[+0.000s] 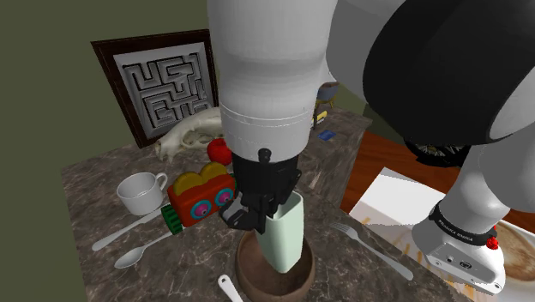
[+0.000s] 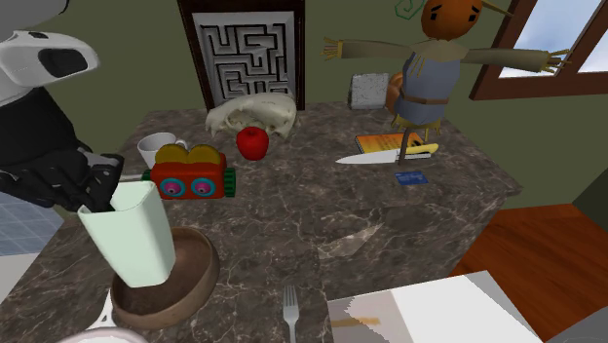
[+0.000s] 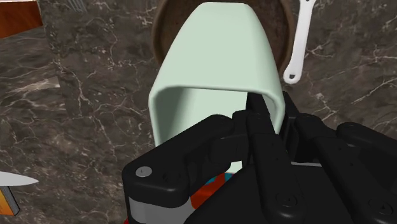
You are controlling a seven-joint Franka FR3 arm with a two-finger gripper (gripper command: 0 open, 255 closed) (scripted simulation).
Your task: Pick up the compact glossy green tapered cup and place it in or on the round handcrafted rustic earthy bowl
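Shoulder view first: your claw (image 1: 267, 208) is pinching the rim of the pale green cup (image 1: 286, 233), one finger down inside it and the other on its outer wall. The cup hangs upright with a slight lean, narrow end down, right over the brown bowl (image 1: 255, 276). Its base sits low in the bowl's mouth; you cannot tell from here whether it touches the bottom. The bowl stands on the dark marbled tabletop (image 1: 101, 176). Just beside the claw, toward this view's left, sits an orange toy (image 1: 201, 196), with a white mug (image 1: 141, 191) beyond it and two spoons (image 1: 137, 243) lying near them. A fork (image 1: 370, 246) lies on the bowl's other side.

Over to the second exterior view: the cup tilts, mouth toward the claw, base inside the bowl's rim. The toy stands behind it, then a red apple (image 2: 253, 142) and a pale skull (image 2: 251, 114) in front of a framed maze (image 2: 247, 44). A scarecrow figure (image 2: 435, 60) stands well apart, near a knife (image 2: 376, 156).

Wrist view now: you look along the cup's wall straight into the bowl. One black finger lies inside the cup's mouth, pressed to the wall. A white handle (image 3: 298, 52) lies just beside the bowl.
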